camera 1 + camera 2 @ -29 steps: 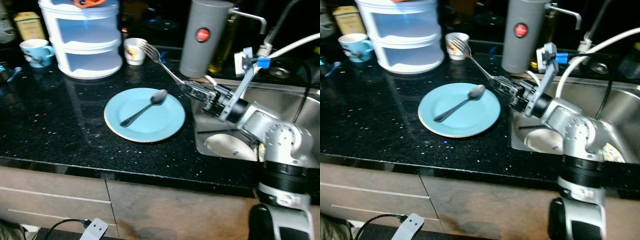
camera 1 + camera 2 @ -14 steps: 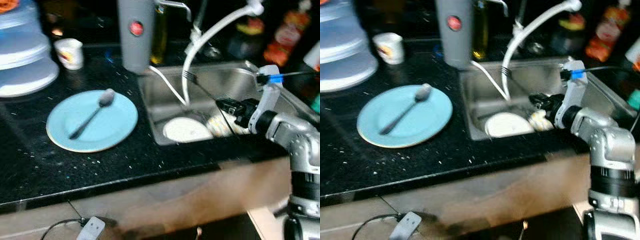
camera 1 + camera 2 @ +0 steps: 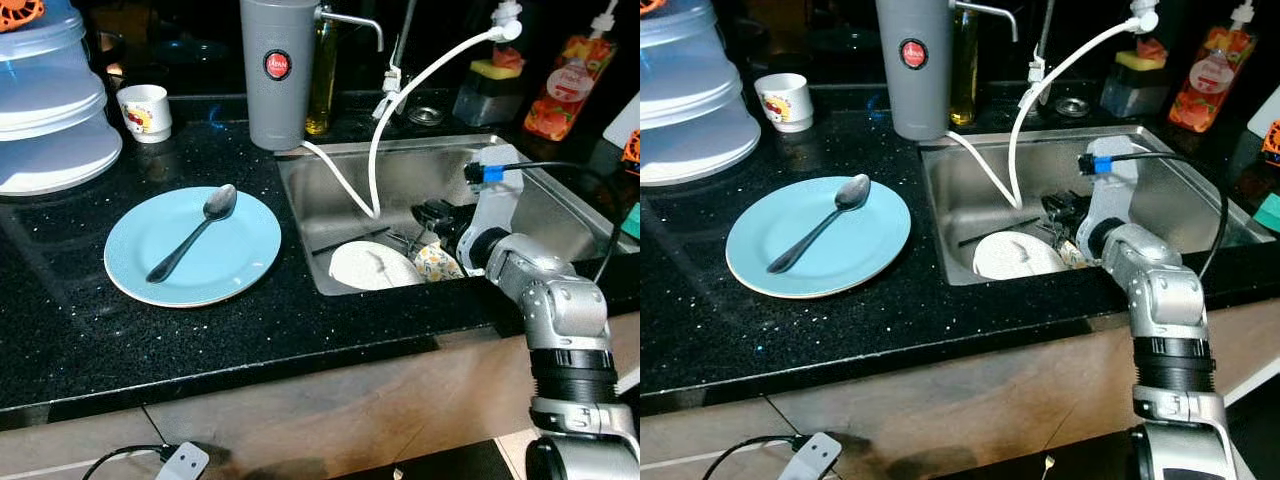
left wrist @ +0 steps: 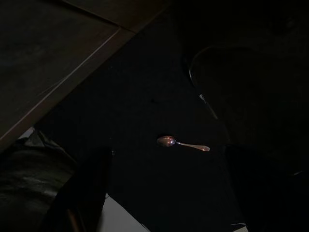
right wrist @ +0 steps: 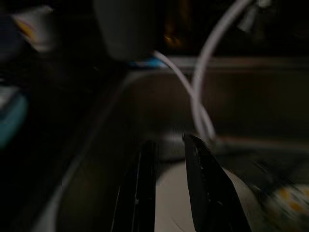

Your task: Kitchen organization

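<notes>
I am looking down at the black speckled stone countertop [image 3: 60, 330], with the stainless steel sink basin [image 3: 340, 180] set into it on my right side. The right gripper [image 3: 430, 215] is held nearly level above the basin. In the right wrist view its 2 black fingers [image 5: 145, 188] are showing a narrow gap with nothing between them, so I am reading it as slightly parted and empty. The left arm is hanging idle, and its wrist view is too dark for me to call.

The round light-blue plate [image 3: 240, 255] is sitting on the counter well to the left of the sink, and the round white plate [image 3: 370, 270] is lying on the sink floor right under the claw. The silver metal spoon [image 3: 195, 240] is resting across the blue plate. Its long axis is running diagonally, with the bowl toward the far right and the handle toward the near left.

A slim dark utensil [image 3: 350, 241], too small to identify, is lying in the basin just left of the claw, touching the white plate's far edge.

My judgement: the spoon is the next pick, lying well to the left of the claw, so the right arm has to be crossing over.
</notes>
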`<state>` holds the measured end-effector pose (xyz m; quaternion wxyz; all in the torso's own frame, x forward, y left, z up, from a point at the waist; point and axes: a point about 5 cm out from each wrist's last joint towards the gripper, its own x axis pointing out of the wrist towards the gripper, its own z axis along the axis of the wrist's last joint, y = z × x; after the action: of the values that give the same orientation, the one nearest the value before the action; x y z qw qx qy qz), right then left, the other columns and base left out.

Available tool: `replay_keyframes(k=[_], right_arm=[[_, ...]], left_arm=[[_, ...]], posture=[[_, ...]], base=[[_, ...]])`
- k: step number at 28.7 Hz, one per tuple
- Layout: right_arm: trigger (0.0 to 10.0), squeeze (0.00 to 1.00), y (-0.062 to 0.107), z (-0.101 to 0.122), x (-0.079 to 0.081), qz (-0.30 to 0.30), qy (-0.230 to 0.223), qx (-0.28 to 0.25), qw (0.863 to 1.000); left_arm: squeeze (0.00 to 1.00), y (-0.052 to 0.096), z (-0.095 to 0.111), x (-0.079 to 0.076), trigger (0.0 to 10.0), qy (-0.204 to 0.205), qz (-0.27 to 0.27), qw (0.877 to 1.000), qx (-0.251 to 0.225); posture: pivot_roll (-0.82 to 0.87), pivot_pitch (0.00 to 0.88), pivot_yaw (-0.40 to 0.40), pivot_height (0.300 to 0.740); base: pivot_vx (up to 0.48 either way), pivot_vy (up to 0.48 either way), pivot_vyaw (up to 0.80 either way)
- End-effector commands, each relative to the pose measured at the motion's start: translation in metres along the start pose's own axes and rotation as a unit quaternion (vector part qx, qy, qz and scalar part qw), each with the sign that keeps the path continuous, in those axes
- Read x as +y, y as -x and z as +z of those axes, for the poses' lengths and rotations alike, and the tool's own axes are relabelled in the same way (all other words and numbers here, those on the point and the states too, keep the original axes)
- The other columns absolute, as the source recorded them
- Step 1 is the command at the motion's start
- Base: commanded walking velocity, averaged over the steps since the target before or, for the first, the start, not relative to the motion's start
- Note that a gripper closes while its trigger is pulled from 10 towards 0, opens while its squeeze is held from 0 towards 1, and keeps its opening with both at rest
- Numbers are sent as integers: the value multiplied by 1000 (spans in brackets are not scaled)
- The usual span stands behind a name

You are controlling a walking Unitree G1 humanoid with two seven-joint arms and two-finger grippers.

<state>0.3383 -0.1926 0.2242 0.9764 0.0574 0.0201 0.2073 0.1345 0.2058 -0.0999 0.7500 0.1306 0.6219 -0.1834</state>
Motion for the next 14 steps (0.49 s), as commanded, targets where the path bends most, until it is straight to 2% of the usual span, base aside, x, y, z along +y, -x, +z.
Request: replay_keyframes(k=[1, 2, 3, 5, 6, 8, 10, 14], right_arm=[[10000, 0, 2, -2, 4, 19, -6, 2, 1000], [10000, 0, 2, -2, 4, 19, -6, 2, 1000], [10000, 0, 2, 0, 16, 54, -13, -14, 998], [10000, 0, 2, 0, 21, 66, -15, -19, 998], [10000, 0, 1, 0, 25, 76, -23, -29, 996], [10000, 0, 0, 3, 35, 104, -51, -56, 992], [10000, 0, 1, 5, 46, 137, -56, -68, 987], [10000, 0, 1, 6, 54, 158, -64, -75, 983]], left_arm=[[0, -5, 3, -18, 10000, -2, -37, 999, -3], [0, -5, 3, -18, 10000, -2, -37, 999, -3], [0, -5, 3, -18, 10000, -3, -37, 999, -3], [0, -5, 3, -18, 10000, -3, -37, 999, -3], [0, -5, 3, -18, 10000, -3, -36, 999, -3], [0, -5, 4, -18, 10000, -3, -36, 999, -3], [0, -5, 4, -18, 10000, -3, -36, 999, -3], [0, -5, 4, -18, 10000, -3, -36, 999, -3]], posture=[[0, 0, 0, 740], [0, 0, 0, 740], [0, 0, 0, 740], [0, 0, 0, 740], [-63, 0, -45, 740], [-61, 0, -45, 740], [-61, 0, -46, 740], [-61, 0, -44, 740]], base=[[0, 0, 0], [0, 0, 0], [0, 0, 0], [0, 0, 0], [0, 0, 0], [0, 0, 0], [0, 0, 0], [0, 0, 0]])
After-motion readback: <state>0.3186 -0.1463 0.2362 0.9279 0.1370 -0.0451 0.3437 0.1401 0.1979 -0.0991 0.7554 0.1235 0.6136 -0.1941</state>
